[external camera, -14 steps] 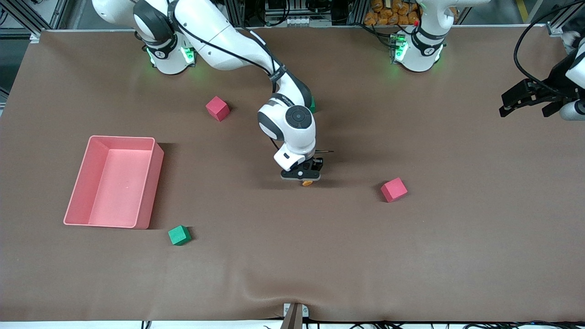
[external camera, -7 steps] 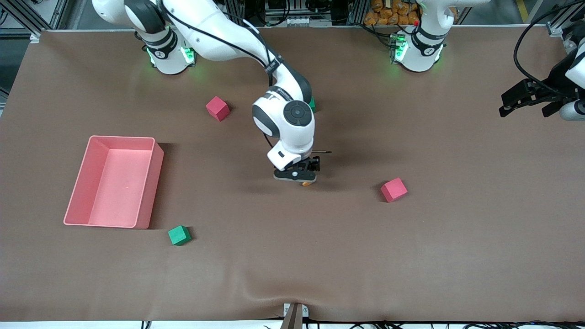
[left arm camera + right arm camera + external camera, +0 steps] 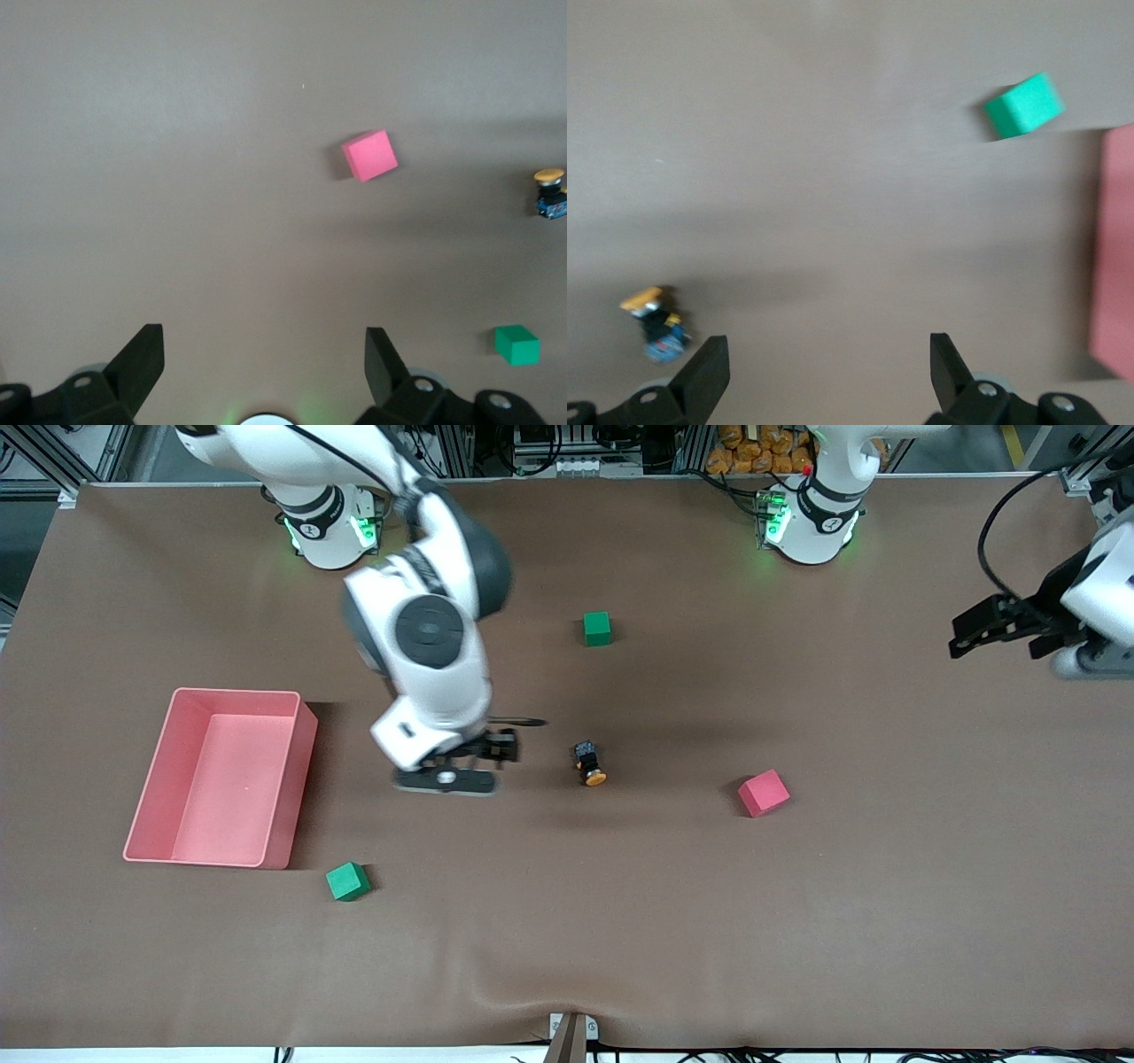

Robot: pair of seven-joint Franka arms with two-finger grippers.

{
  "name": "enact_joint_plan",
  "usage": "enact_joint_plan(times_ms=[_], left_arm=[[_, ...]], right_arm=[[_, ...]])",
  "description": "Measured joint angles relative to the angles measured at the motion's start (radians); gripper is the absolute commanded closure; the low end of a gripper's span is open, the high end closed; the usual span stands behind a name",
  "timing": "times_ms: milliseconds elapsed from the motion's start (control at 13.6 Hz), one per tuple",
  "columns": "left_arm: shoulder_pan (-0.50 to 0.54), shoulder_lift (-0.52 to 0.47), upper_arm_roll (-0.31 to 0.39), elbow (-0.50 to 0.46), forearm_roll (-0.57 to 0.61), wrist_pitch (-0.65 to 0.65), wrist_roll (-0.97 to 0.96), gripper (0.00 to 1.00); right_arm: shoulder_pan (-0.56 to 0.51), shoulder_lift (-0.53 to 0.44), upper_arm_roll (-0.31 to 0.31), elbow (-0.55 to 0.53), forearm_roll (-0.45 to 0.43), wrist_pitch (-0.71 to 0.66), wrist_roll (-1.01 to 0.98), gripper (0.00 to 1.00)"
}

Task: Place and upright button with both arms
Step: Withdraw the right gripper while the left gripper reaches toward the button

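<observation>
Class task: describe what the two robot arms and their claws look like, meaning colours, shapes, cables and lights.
Both arms are glossy white with rounded joints and black bands. Green lights glow at the bases. Black cables run along each arm. A dark round cap marks the right arm's wrist joint. The right claw and left claw are black, each with two flat, wedge-shaped fingers.

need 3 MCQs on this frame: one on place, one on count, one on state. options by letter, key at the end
1. Where does the button lie?
A. in the pink tray
B. on the table, between the right gripper and a red cube
C. in the left gripper

2. How many green cubes show in the front view?
A. one
B. two
C. four

3. What state is the right gripper in?
A. open, holding nothing
B. shut on the button
C. shut on a cube

Key: 1 B, it lies bare on the cloth beside the red cube. 2 B, one green cube near the bases and another by the pink tray. 3 A, its wrist view shows fingers apart with nothing between them.
</observation>
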Motion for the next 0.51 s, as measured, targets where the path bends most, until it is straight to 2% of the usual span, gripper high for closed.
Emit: enact_joint_plan(times_ms=[294,514], left_arm=[[-0.013,0.039,-0.016,-0.001,-0.008,-0.034,0.007,0.0],[-0.077,0.101,-0.052,0.002,-0.01,-0.029,0.003,0.0]], right_arm=[[-0.125,-0.14,-0.002,-0.161,0.0,-0.01,-0.176,0.0],[-0.246,-0.231,-0.004,-0.258,0.0,-0.011,-0.365,0.0]])
